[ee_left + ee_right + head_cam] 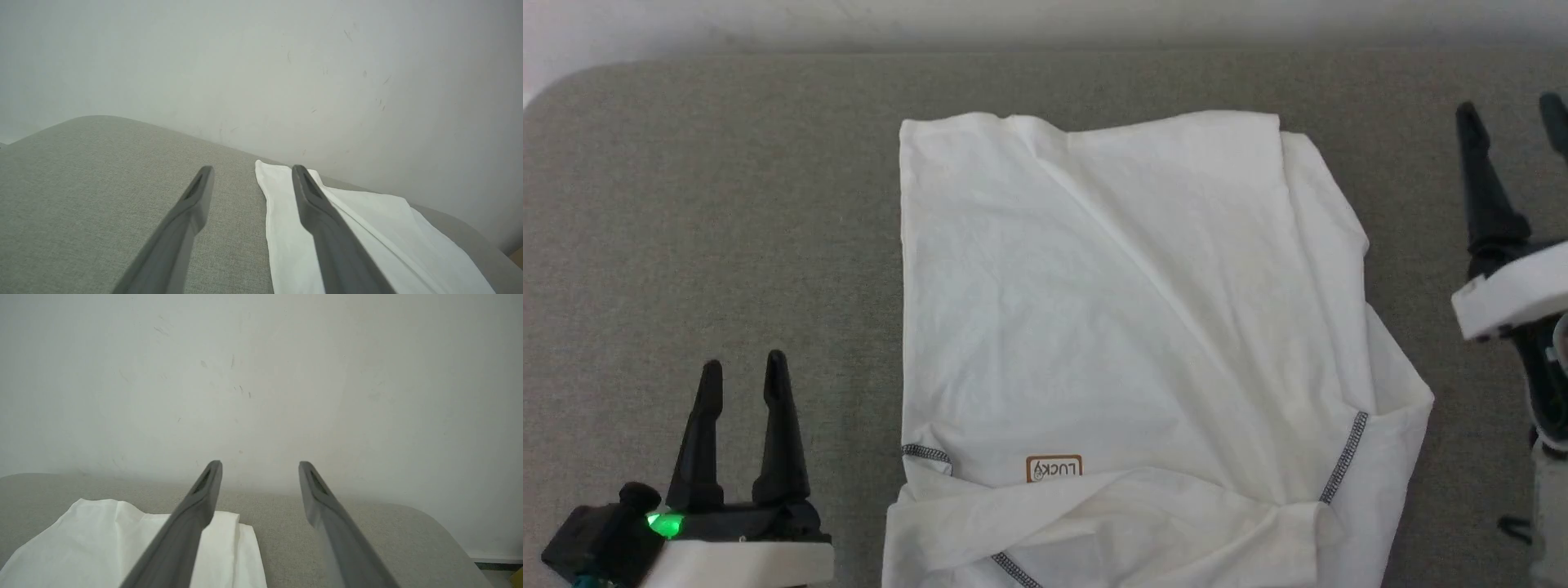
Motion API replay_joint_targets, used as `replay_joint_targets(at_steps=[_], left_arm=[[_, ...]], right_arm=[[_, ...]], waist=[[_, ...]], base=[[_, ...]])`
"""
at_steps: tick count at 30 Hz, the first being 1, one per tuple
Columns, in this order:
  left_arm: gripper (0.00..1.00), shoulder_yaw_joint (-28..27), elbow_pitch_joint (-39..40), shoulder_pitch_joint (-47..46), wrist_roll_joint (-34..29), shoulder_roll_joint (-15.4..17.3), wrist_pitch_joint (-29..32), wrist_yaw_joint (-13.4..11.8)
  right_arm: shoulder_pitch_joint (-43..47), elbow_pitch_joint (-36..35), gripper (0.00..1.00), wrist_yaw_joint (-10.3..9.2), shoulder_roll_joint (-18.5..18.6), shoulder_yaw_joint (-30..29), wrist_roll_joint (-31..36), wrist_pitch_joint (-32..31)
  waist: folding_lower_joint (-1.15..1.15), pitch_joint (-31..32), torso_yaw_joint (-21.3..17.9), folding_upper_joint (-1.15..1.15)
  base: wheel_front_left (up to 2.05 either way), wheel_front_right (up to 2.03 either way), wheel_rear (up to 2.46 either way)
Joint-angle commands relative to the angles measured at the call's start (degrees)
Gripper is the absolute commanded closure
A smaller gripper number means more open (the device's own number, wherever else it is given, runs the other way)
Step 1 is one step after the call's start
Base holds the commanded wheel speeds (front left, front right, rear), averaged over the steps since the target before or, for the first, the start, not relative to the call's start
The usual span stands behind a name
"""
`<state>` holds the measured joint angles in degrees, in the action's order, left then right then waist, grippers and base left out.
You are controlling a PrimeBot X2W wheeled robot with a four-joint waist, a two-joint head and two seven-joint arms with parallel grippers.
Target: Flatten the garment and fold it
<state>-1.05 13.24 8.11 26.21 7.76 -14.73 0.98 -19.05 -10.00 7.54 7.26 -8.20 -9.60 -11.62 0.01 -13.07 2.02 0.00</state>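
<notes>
Left gripper (pixel 744 361): nearest to the robot, low on its left side, over the bare grey padded surface (pixel 727 204) and just beside the garment's left edge. Its two fingers are spread with nothing between them, probably parked off the cloth so the whole shirt can be seen.

Garment (pixel 1094 310): lies in the middle of the padded surface, between the two grippers and touching neither.

Neck end: closest to the robot. The small brand label (pixel 1054 469) reads upside down from here, so the shirt points its collar toward the robot.

Shoulder zone: cloth edged with dark grey stitching (pixel 1343 457) lies doubled across the near end. It looks like sleeve fabric laid over the body, loosely and unevenly.

Body panel: the left edge is straight and the right edge bulges. A long diagonal crease (pixel 1127 245) runs from far left to near right, so I judge it not yet flat.

Long axis: runs from the robot out toward the wall, collar near and hem far.

Right gripper (pixel 1511 104): farther out on the right, well apart from the cloth, fingers spread and empty. It seems placed level with the far corner for a smoothing reach.

Far hem: fairly straight and close to the surface's back edge.

Wall (pixel 1013 20): plain and pale, behind everything.
</notes>
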Motion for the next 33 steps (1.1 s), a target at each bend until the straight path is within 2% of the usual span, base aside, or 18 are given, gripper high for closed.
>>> replay_joint_targets(at_steps=[1, 7, 13, 21, 33], left_arm=[[0.0, -0.21, 0.42, -1.5, -0.2, 0.05, -0.27, 0.7], [0.0, 0.63, 0.58, -4.24, -0.6, 0.62, -0.26, 1.85], [0.0, 1.81, -0.13, -6.21, -0.49, 0.56, -0.24, 2.54], [0.0, 2.42, -1.4, -7.63, 0.0, 0.17, -0.25, 3.05], [0.0, 2.78, -2.54, -9.39, 0.15, 0.22, -0.26, 3.65]], right_arm=[[-3.41, 1.12, 0.0, -0.05, 1.49, -0.13, -0.86, -2.48], [-13.26, 7.43, 0.0, -0.05, 4.52, -1.87, -2.28, -13.98], [-16.44, 12.82, 0.0, -0.05, 5.57, -4.14, -0.86, -23.5], [-15.62, 13.83, 0.0, -0.05, 5.84, -3.3, -1.13, -26.62], [-15.1, 15.34, 0.0, -0.05, 5.94, -2.56, -1.05, -27.68]], waist=[[-0.01, -5.25, -0.32, 0.0], [-0.01, -10.5, 1.0, 0.0], [-0.01, -13.47, 3.13, 0.0], [-0.01, -16.06, 5.67, 0.0], [-0.01, -18.75, 7.43, 0.0]], base=[[0.0, 0.0, 0.0], [0.0, 0.0, 0.0], [0.0, 0.0, 0.0], [0.0, 0.0, 0.0], [0.0, 0.0, 0.0]])
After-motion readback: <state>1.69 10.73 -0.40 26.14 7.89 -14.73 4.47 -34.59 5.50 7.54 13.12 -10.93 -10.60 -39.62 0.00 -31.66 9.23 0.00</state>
